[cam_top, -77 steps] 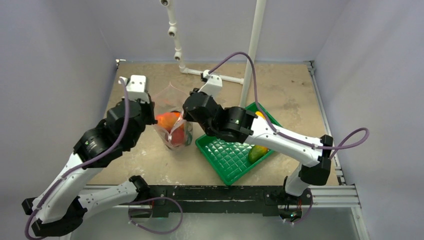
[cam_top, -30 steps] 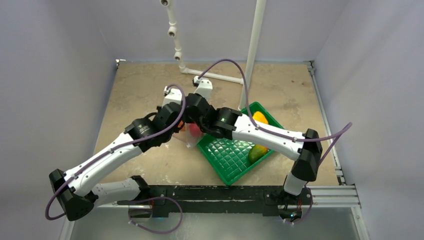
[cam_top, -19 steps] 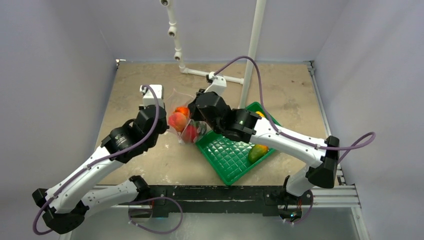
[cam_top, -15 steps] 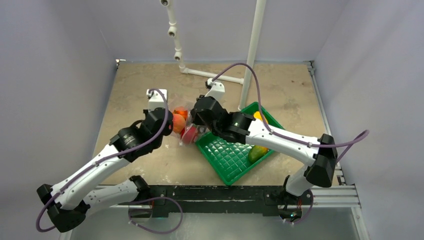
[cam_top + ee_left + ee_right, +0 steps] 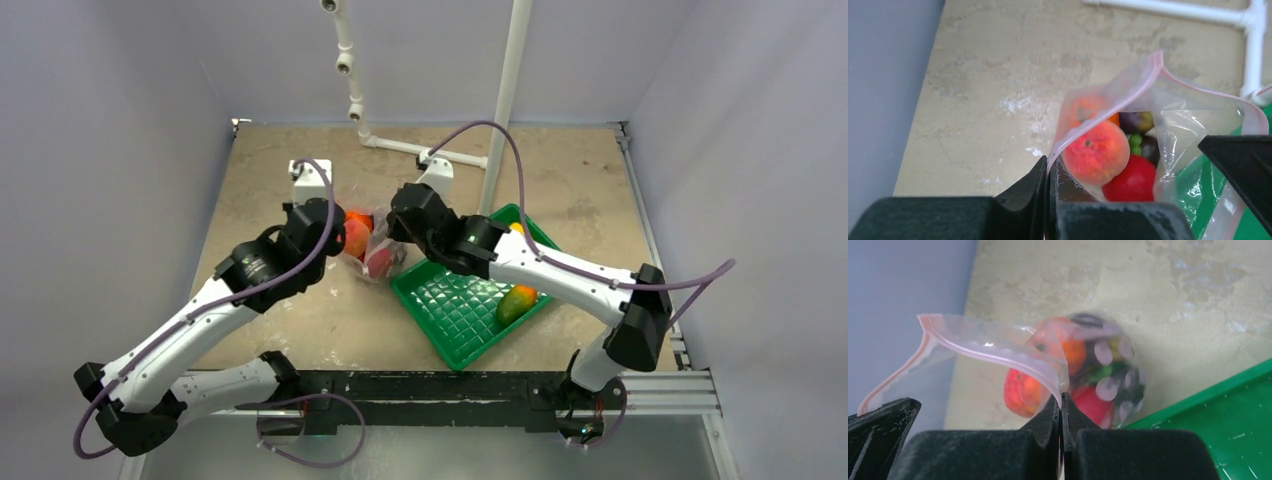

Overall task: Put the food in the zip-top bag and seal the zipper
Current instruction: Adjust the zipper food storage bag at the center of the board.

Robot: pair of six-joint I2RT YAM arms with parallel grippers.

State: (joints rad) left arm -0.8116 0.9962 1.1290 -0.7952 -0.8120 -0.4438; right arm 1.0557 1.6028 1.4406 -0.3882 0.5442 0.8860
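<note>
Bag hangs over the desk beside the green tray, peach and tomato inside; my left hand and my right hand each clamp tight on its pink zipper strip, mouth gaping between them

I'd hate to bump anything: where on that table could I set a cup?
Bare tabletop right of the white pole, beyond the green tray. Crowded in the middle: left gripper and right gripper both pinch the zip-top bag.
</note>
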